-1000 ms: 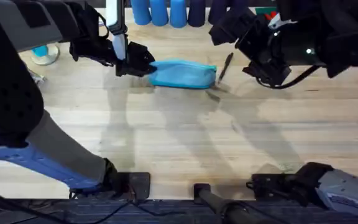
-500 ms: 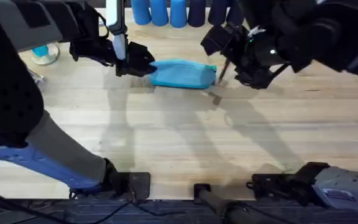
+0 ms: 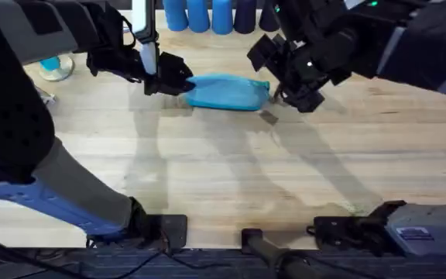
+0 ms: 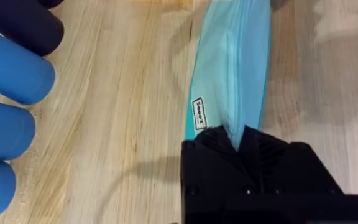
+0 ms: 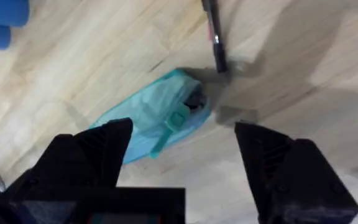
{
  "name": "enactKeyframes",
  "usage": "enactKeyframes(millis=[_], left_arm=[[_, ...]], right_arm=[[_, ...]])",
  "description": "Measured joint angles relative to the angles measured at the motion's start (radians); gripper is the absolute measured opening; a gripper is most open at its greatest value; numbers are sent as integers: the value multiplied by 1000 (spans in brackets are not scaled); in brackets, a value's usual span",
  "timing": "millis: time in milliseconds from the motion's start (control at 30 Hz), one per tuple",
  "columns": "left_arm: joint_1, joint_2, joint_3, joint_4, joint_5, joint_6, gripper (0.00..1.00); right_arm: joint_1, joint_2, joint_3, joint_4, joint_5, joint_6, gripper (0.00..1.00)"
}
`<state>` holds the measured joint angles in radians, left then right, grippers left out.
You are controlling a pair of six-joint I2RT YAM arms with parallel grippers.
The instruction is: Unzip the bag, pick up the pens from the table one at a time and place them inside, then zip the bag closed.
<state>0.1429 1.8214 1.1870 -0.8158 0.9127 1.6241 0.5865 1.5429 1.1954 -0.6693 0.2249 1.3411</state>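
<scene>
While left end effector [image 3: 178,80] pinches bag [image 3: 227,92] end above bench [image 3: 231,170], right end effector [image 5: 182,146] hovers spread wide above bag, black pen [image 5: 214,34] just beside.

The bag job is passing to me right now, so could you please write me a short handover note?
Left claw: shut on one end of the bag, holding it up above the table.
Right claw: open, holding nothing, hovering over the bag's other end.
Bag: that end looks open, with a dark gap showing.
Pen: black, lying on the table just outside the open end, not inside.
Done: unzipping, it seems.
Left: pick up the pen and put it in, then zip the bag closed.
</scene>
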Motion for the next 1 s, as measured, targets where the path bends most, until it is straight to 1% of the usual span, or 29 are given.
enactKeyframes(millis=[100, 300, 467, 500, 600, 733, 833, 900, 933, 1000], left_arm=[[0, 0, 0, 0, 0, 0, 42], [0, 0, 0, 0, 0, 0, 42], [0, 0, 0, 0, 0, 0, 42], [0, 0, 0, 0, 0, 0, 42], [0, 0, 0, 0, 0, 0, 42], [0, 0, 0, 0, 0, 0, 42], [0, 0, 0, 0, 0, 0, 42], [0, 0, 0, 0, 0, 0, 42], [0, 0, 0, 0, 0, 0, 42], [0, 0, 0, 0, 0, 0, 42]], right_arm=[[0, 33, 0, 46, 0, 17, 969], [0, 41, 0, 48, 0, 22, 891], [0, 41, 0, 48, 0, 25, 860], [0, 41, 0, 48, 0, 26, 840], [0, 43, 0, 49, 0, 33, 763], [0, 63, 1, 49, 0, 40, 600], [0, 76, 1, 50, 0, 46, 535], [0, 78, 1, 51, 0, 49, 451], [0, 78, 1, 52, 0, 50, 425], [0, 78, 1, 53, 0, 51, 392]])
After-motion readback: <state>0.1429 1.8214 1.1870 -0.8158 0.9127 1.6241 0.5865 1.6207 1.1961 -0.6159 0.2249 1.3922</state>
